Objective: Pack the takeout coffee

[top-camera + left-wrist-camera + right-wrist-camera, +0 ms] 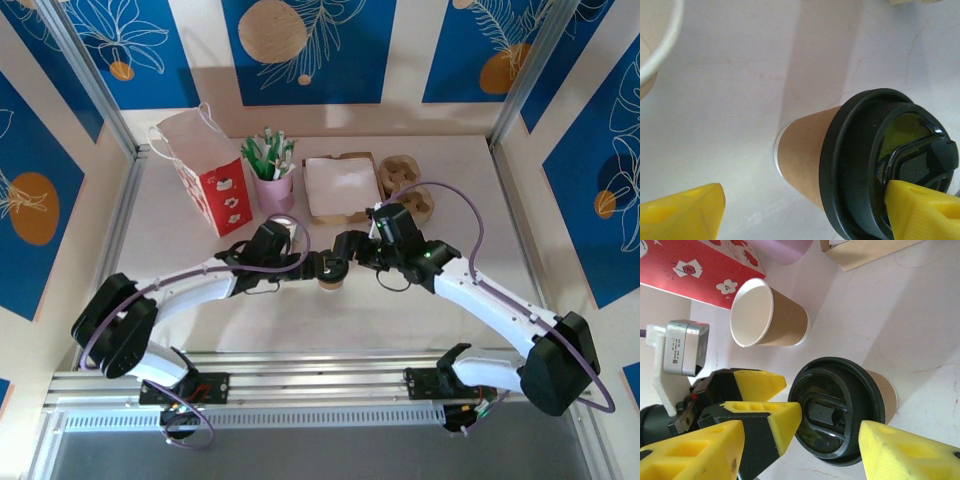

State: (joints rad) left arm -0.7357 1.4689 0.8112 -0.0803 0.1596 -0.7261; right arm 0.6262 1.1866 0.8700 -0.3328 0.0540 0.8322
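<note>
White tabletop [180, 240]; arms [195, 288] bent inward, meeting over lidded cup [840, 410]; left tool [802, 192], right tool [800, 427] both released

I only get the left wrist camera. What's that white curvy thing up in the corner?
Observer: The rim of a second brown cup, open with no lid, standing near the lidded cup.
Operator: Is the other tool nearby?
Observer: Yes, the right tool is above the lidded cup, fingers spread.
Operator: Is there a bag?
Observer: Yes, a red-and-white paper bag stands at the back left.
</note>
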